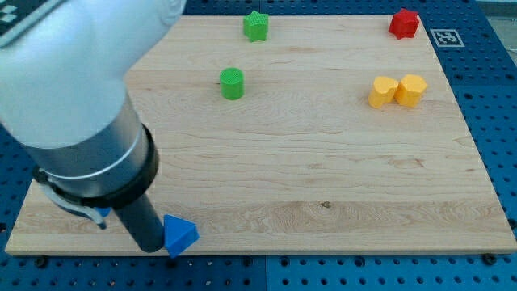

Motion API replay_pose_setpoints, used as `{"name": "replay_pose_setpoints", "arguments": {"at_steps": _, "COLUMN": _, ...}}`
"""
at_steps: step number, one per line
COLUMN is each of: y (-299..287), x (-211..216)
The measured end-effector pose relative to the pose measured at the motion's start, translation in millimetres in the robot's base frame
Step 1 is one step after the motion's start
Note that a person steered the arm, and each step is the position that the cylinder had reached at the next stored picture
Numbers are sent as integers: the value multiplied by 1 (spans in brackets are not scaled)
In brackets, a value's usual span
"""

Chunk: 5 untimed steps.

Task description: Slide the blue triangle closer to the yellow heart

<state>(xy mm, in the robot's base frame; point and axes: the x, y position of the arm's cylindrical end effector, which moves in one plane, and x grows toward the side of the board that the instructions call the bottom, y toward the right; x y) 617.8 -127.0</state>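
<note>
The blue triangle lies at the board's bottom edge, towards the view's left. My tip rests against its left side. The yellow heart lies far off at the view's upper right, touching a yellow hexagon on its right. The arm's wide grey body fills the view's upper left and hides that part of the board.
A green cylinder sits at upper centre-left and a green star at the top edge. A red block is at the top right corner. A scrap of another blue block peeks from behind the arm. The wooden board lies on blue pegboard.
</note>
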Motion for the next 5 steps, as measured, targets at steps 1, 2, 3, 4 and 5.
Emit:
{"name": "replay_pose_setpoints", "arguments": {"at_steps": 1, "y": 4, "x": 1}}
{"name": "replay_pose_setpoints", "arguments": {"at_steps": 2, "y": 34, "x": 1}}
{"name": "replay_pose_setpoints", "arguments": {"at_steps": 3, "y": 92, "x": 1}}
{"name": "replay_pose_setpoints", "arguments": {"at_steps": 4, "y": 154, "x": 1}}
{"name": "replay_pose_setpoints", "arguments": {"at_steps": 5, "y": 198, "x": -7}}
